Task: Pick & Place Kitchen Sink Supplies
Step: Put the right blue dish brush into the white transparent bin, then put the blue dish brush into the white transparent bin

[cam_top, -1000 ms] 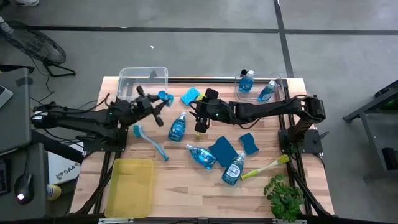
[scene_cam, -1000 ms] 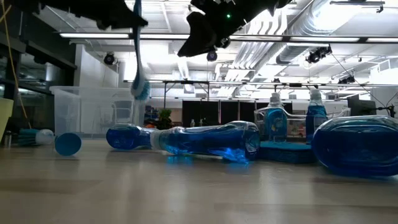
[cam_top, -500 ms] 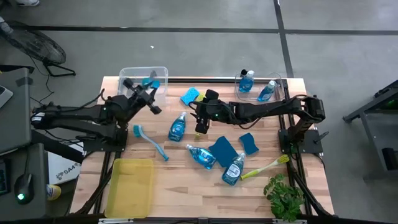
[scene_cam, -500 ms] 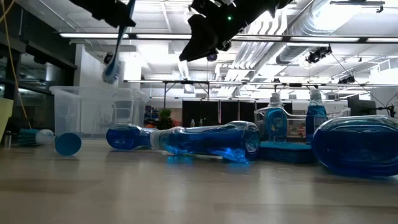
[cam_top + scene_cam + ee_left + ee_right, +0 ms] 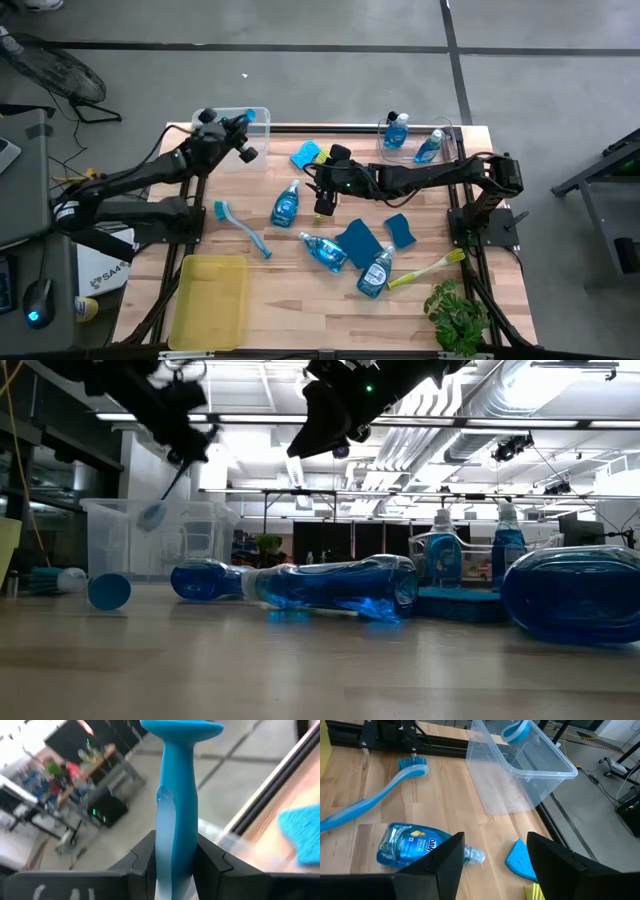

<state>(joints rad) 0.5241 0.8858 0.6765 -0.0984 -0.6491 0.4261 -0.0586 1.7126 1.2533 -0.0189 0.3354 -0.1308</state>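
Dish brush, blue, is pinched by its handle in the left gripper, its head over the back-left clear bin. The right gripper hangs parted and empty above mid-table beside a soap bottle. On the wooden table there are four brushes counting the held one, five bottles with two in the right bin, three sponges and a yellow tray. The floor is grey concrete.
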